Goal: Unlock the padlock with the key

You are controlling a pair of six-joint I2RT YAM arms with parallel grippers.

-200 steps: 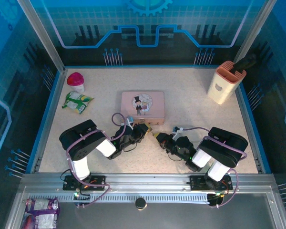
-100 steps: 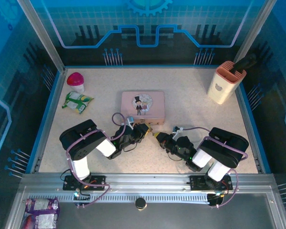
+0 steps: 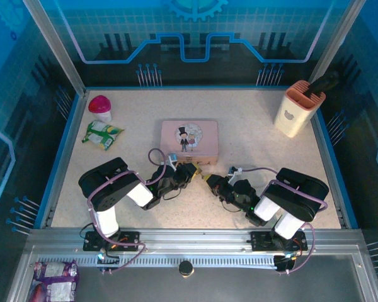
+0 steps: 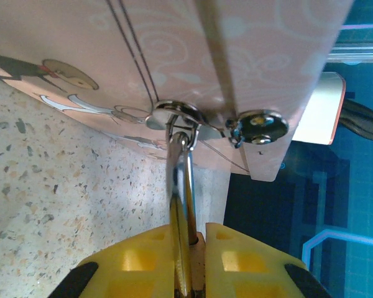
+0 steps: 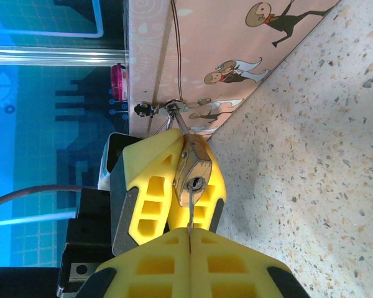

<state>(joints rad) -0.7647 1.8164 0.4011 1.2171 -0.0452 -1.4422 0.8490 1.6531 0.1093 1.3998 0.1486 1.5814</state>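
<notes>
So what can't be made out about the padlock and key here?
The key: right wrist view, only a sliver shows; its head is hidden between the right gripper's fingers.
The padlock body: left wrist view, mostly hidden between the left gripper's fingers; the shackle shows clearly.
Both: top view, too small, covered by the grippers.
Whether the shackle has released: cannot tell.
</notes>
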